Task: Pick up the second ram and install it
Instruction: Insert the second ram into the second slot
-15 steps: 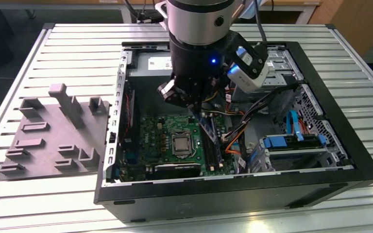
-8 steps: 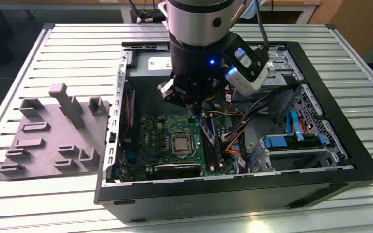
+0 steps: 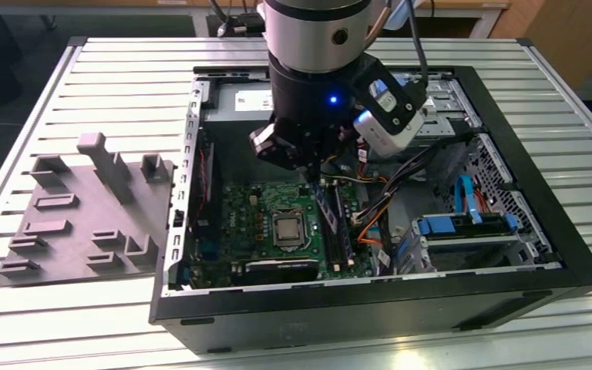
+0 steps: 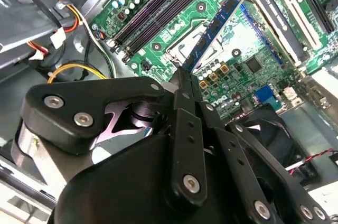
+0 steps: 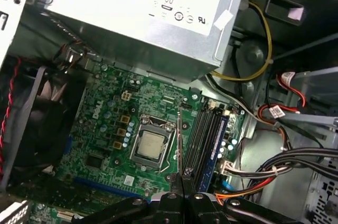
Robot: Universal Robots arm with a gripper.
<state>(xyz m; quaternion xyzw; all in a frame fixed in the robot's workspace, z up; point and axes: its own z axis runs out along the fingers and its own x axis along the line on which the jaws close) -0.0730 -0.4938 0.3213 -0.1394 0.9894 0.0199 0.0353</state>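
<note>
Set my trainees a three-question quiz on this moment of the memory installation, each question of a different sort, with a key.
1. True or false: the gripper is shut on the second ram.
2. Relative to the computer case, the grey tray lies: A) inside it; B) on the table, at the exterior view's left of it; C) on top of it.
3. Fill in: the silver part at the middle of the motherboard is the ___.
Key: 1 true; 2 B; 3 processor.
</note>
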